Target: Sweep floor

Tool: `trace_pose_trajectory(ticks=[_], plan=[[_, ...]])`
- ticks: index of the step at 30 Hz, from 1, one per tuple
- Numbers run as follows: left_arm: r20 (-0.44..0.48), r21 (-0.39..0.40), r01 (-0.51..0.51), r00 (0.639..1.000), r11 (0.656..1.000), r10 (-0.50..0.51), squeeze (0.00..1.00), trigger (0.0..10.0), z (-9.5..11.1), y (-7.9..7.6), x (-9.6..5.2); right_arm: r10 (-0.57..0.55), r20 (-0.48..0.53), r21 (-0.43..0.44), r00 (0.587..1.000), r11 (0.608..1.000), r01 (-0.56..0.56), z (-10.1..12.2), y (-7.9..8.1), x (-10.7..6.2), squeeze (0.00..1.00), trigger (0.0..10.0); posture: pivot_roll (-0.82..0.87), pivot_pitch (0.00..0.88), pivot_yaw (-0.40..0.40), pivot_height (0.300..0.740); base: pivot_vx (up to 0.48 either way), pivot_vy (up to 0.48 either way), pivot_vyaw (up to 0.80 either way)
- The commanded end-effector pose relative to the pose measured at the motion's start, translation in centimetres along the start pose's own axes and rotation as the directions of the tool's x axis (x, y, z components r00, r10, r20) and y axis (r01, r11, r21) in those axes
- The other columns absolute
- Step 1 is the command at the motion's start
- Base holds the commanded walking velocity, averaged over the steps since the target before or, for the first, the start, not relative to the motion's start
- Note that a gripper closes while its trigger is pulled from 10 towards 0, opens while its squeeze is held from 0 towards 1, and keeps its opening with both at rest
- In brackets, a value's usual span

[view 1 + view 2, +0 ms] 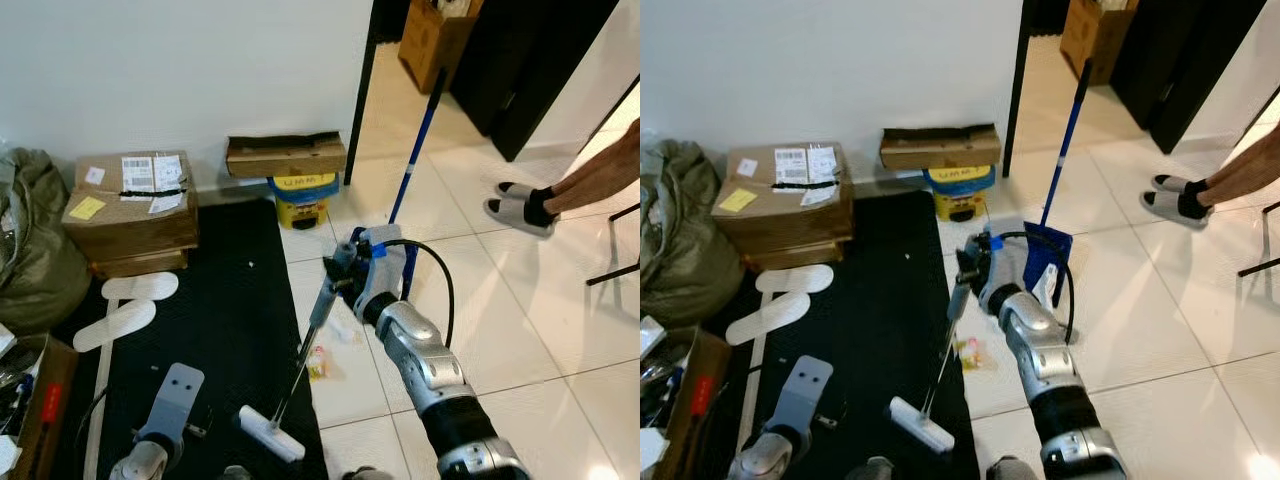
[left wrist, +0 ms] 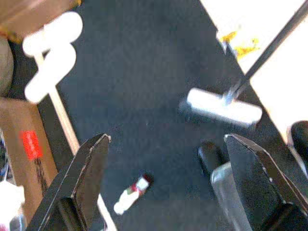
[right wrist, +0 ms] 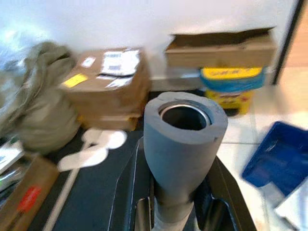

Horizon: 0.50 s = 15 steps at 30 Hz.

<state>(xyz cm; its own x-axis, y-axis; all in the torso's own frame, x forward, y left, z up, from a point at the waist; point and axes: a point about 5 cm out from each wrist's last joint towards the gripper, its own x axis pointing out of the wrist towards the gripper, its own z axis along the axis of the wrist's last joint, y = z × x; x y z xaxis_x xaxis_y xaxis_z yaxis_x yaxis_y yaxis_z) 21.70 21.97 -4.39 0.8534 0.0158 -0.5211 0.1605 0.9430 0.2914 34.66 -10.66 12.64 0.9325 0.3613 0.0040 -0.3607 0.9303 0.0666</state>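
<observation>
Over the edge of the black mat point(image 1: 225, 300), the right gripper point(image 1: 345, 268) is clamped around the grey foam grip of a broom point(image 1: 300, 365), whose thin metal handle slants down to a white head point(image 1: 270, 433) resting on the mat beside the white tiles. A yellow wrapper point(image 1: 318, 362) lies on the tile just beside the handle, and a blue dustpan point(image 1: 1048, 255) with a long blue pole stands upright behind the right arm. High over the mat, the left gripper point(image 2: 168, 187) hangs with its fingers spread wide and nothing between them, above a small bottle point(image 2: 132, 192) lying on the mat.
</observation>
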Motion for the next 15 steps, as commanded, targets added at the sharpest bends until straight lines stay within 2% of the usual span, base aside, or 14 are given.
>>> trace_pose_trajectory(ticks=[1,2,3,5,6,7,8,9,10,11,13,15], plan=[[-0.03,0.033,0.019,0.999,0.999,-0.018,0.0,10.0,-1.3,0.1,-0.8,-0.054,0.073,-0.124,0.996,0.99,0.063,1.1,-1.4,0.0,0.0,10.0,0.0,0.275,0.004,0.74,0.0,0.0,0.0],[-0.03,0.033,0.019,0.999,0.999,-0.018,0.0,10.0,-1.3,0.1,-0.8,-0.054,0.073,-0.124,0.996,0.99,0.063,1.1,-1.4,0.0,0.0,10.0,0.0,0.275,0.004,0.74,0.0,0.0,0.0],[-0.033,0.036,0.021,0.999,0.999,-0.02,0.0,10.0,-1.6,0.2,-1.0,-0.077,0.077,-0.184,0.994,0.979,0.09,1.3,-2.0,0.0,0.0,10.0,0.0,0.277,0.007,0.74,0.0,0.0,0.0],[-0.033,0.036,0.021,0.999,0.999,-0.02,0.0,10.0,-1.6,0.2,-1.0,-0.077,0.077,-0.184,0.994,0.979,0.09,1.3,-2.0,0.0,0.0,10.0,0.0,0.277,0.007,0.74,0.0,0.0,0.0],[-0.038,0.038,0.024,0.999,0.999,-0.022,0.0,10.0,-1.9,0.2,-1.2,-0.096,0.09,-0.228,0.991,0.967,0.114,1.5,-2.7,-0.1,0.0,10.0,0.0,0.279,0.011,0.74,0.0,0.0,0.0],[-0.038,0.038,0.024,0.999,0.999,-0.022,0.0,10.0,-1.9,0.2,-1.2,-0.096,0.09,-0.228,0.991,0.967,0.114,1.5,-2.7,-0.1,0.0,10.0,0.0,0.279,0.011,0.74,0.0,0.0,0.0],[-0.045,0.04,0.027,0.999,0.999,-0.025,0.0,10.0,-2.2,0.2,-1.4,-0.139,0.125,-0.281,0.982,0.945,0.169,2.1,-3.9,-0.3,0.0,10.0,0.0,0.281,0.017,0.74,0.0,0.0,0.0],[-0.045,0.04,0.027,0.999,0.999,-0.025,0.0,10.0,-2.2,0.2,-1.4,-0.139,0.125,-0.281,0.982,0.945,0.169,2.1,-3.9,-0.3,0.0,10.0,0.0,0.281,0.017,0.74,0.0,0.0,0.0],[-0.049,0.042,0.029,0.998,0.999,-0.027,0.0,10.0,-2.5,0.3,-1.6,-0.175,0.156,-0.302,0.972,0.929,0.216,2.7,-4.8,-0.4,0.0,10.0,0.0,0.28,0.019,0.74,0.0,0.0,0.0],[-0.049,0.042,0.029,0.998,0.999,-0.027,0.0,10.0,-2.5,0.3,-1.6,-0.175,0.156,-0.302,0.972,0.929,0.216,2.7,-4.8,-0.4,0.0,10.0,0.0,0.28,0.019,0.74,0.0,0.0,0.0],[-0.057,0.044,0.033,0.998,0.998,-0.031,0.0,10.0,-2.8,0.3,-1.8,-0.214,0.217,-0.333,0.952,0.901,0.279,3.8,-6.2,-0.6,0.0,10.0,0.01,0.278,0.022,0.74,0.0,0.0,0.0],[-0.058,0.045,0.036,0.998,0.998,-0.033,0.0,10.0,-2.9,0.2,-1.9,-0.217,0.244,-0.333,0.945,0.897,0.292,4.3,-6.7,-0.7,0.0,10.0,0.01,0.275,0.024,0.74,0.0,0.0,0.0]])
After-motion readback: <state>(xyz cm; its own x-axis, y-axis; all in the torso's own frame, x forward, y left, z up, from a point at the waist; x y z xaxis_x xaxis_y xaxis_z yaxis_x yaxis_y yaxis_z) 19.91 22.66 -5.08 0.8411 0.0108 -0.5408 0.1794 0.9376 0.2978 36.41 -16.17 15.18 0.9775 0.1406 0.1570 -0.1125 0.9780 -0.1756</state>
